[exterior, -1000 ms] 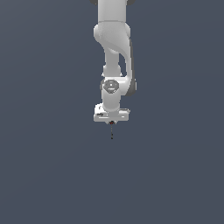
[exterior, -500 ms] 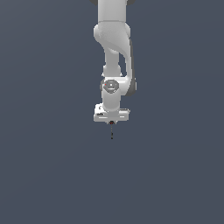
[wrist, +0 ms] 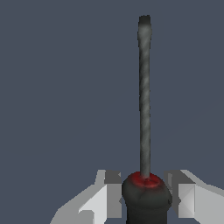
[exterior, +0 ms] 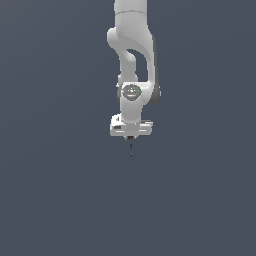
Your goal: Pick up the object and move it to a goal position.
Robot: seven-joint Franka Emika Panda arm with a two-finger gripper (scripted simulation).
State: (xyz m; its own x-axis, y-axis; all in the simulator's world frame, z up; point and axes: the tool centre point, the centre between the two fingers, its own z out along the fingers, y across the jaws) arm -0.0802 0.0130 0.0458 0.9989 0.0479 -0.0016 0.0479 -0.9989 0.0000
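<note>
We see the white arm [exterior: 131, 60] reach straight down, its gripper [exterior: 130, 137] narrowed to the width of the stick's [wrist: 144, 96] dark handle. The fingers [wrist: 107, 197] flank the red-collared end, seemingly touching it, and the shaft hangs below.

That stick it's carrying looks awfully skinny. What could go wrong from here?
The fingers sit on either side of only the dark end by the red bit of the stick, so the long shaft pointing away from them could pivot or slip out during travel. In the exterior view the stick is a tiny sliver under the gripper, so a drop could easily go unnoticed.
</note>
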